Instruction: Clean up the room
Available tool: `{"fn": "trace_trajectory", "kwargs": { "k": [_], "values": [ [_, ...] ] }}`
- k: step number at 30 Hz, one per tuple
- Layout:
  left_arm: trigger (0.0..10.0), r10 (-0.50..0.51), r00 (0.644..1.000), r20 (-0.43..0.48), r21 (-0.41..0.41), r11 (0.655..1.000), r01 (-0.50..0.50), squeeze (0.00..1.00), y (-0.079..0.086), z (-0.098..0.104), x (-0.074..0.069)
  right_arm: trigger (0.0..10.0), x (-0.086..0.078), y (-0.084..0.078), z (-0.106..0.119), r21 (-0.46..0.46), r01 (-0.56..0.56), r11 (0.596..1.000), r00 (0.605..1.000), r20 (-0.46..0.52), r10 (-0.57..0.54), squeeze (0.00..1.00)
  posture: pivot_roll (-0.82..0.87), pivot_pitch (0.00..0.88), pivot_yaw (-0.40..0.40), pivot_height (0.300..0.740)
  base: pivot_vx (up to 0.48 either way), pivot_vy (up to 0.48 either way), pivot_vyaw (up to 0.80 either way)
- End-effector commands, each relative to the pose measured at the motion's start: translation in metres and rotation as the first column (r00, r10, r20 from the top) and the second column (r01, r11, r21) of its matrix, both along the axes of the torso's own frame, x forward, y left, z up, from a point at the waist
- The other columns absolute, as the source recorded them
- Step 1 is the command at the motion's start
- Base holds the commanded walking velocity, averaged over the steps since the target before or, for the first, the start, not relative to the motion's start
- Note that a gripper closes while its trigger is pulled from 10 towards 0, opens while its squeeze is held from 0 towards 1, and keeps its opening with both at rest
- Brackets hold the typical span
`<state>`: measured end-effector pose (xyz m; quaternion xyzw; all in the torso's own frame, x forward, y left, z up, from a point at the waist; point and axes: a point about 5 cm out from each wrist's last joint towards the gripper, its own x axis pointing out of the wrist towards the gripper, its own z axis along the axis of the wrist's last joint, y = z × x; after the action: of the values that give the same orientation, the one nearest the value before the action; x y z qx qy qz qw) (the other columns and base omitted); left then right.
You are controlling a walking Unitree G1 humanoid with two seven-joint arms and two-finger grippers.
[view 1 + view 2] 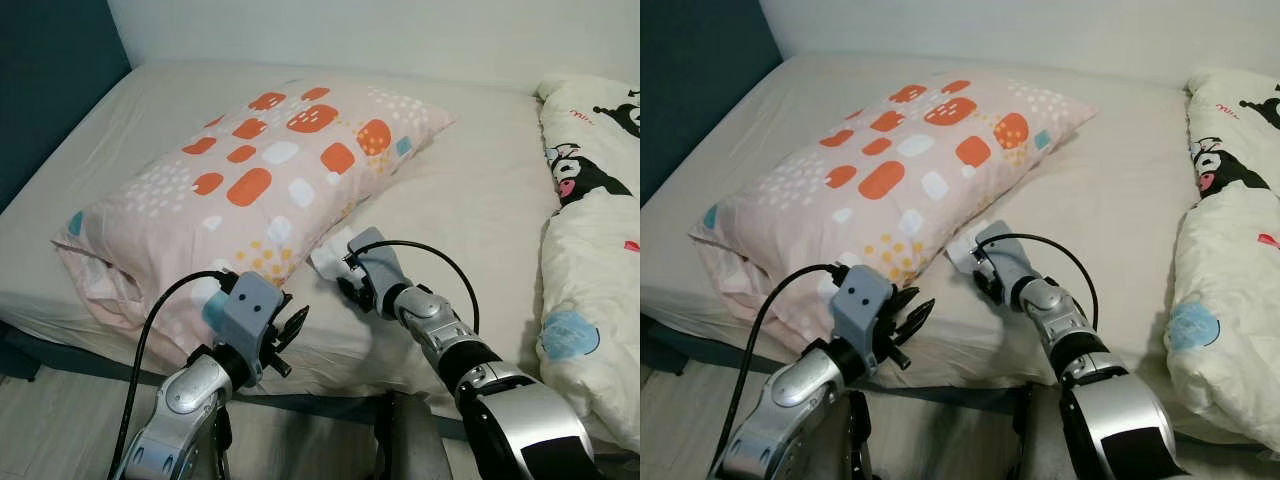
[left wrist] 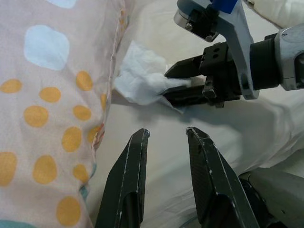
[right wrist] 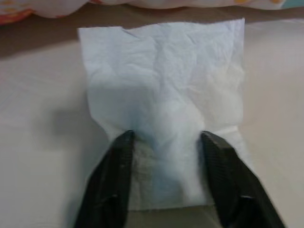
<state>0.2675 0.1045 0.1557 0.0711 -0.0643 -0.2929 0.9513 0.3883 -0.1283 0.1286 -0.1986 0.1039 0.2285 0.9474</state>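
Note:
A white tissue [image 3: 161,71] lies flat on the beige bed sheet [image 1: 470,200], right beside the lower edge of a pink pillow [image 1: 250,180] with orange and white spots. My right gripper [image 3: 166,140] is down on the tissue's near edge, open, one fingertip on each side and the paper spread between them. In the left wrist view the tissue [image 2: 142,80] sits just past the right gripper [image 2: 172,84]. My left gripper [image 1: 295,325] hovers open and empty at the mattress's front edge, pointing toward the tissue.
A white duvet [image 1: 590,250] with cartoon prints is heaped along the right side of the bed. A dark teal wall [image 1: 40,80] borders the left. Pale wooden floor [image 1: 60,420] shows below the mattress edge.

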Motion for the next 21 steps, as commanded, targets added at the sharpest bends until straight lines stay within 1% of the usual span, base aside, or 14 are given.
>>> {"fn": "trace_trajectory", "kwargs": {
  "k": [1, 4, 8, 9, 12, 16, 17, 19, 21],
  "values": [
    [10.0, 0.002, 1.000, -0.021, -0.004, 1.000, -0.002, 0.00, 0.000, -0.003, -0.002, 0.0, -0.004, -0.009, -0.012, -0.035, 0.028, 0.999, 0.998, -0.055, -0.030, 0.00, 0.12, 0.330, -0.076, 0.529, 0.000, 0.000, 0.00],
    [10.0, 0.005, 1.000, -0.021, -0.005, 1.000, -0.005, 0.00, 0.000, -0.003, -0.002, 0.0, -0.003, -0.010, -0.010, -0.035, 0.033, 0.999, 0.998, -0.049, -0.034, 0.00, 0.12, 0.324, -0.077, 0.529, 0.000, 0.000, 0.00],
    [10.0, 0.010, 1.000, -0.016, -0.009, 1.000, -0.010, 0.00, 0.000, -0.002, 0.000, 0.0, -0.001, -0.010, -0.005, -0.006, 0.048, 0.999, 0.998, -0.029, -0.048, 0.00, 0.10, 0.310, -0.080, 0.529, 0.000, 0.000, 0.00],
    [10.0, 0.024, 1.000, -0.018, -0.025, 0.999, -0.025, 0.00, 0.000, -0.002, 0.002, 0.0, 0.000, -0.007, -0.003, 0.038, 0.048, 0.998, 0.999, -0.019, -0.047, 0.00, 0.09, 0.296, -0.079, 0.529, 0.000, 0.000, 0.00],
    [10.0, 0.026, 1.000, -0.017, -0.026, 0.999, -0.026, 0.00, 0.000, -0.003, 0.003, 0.0, 0.000, -0.005, -0.002, 0.053, 0.045, 0.998, 0.999, -0.014, -0.044, 0.00, 0.09, 0.294, -0.079, 0.529, 0.000, 0.000, 0.00],
    [10.0, 0.037, 0.999, -0.022, -0.044, 0.998, -0.038, 0.00, -0.001, -0.005, 0.007, 0.0, -0.001, 0.004, 0.001, 0.155, 0.036, 0.987, 0.999, 0.022, -0.039, 0.00, 0.05, 0.260, -0.072, 0.529, 0.000, 0.000, 0.00],
    [10.0, 0.037, 0.999, -0.022, -0.044, 0.998, -0.038, 0.00, -0.001, -0.005, 0.007, 0.0, -0.001, 0.004, 0.001, 0.155, 0.036, 0.987, 0.999, 0.022, -0.039, 0.00, 0.05, 0.260, -0.072, 0.529, 0.000, 0.000, 0.00],
    [10.0, 0.046, 0.999, -0.021, -0.048, 0.998, -0.047, 0.00, -0.002, -0.006, 0.009, 0.0, -0.002, 0.007, 0.003, 0.196, 0.029, 0.980, 0.998, 0.049, -0.039, 0.00, 0.04, 0.239, -0.071, 0.529, 0.000, 0.000, 0.00],
    [10.0, 0.051, 0.998, -0.020, -0.049, 0.997, -0.052, 0.00, -0.002, -0.007, 0.010, 0.0, -0.002, 0.008, 0.004, 0.209, 0.028, 0.977, 0.997, 0.061, -0.042, 0.00, 0.04, 0.235, -0.070, 0.529, 0.000, 0.000, 0.00]
  ]
}}
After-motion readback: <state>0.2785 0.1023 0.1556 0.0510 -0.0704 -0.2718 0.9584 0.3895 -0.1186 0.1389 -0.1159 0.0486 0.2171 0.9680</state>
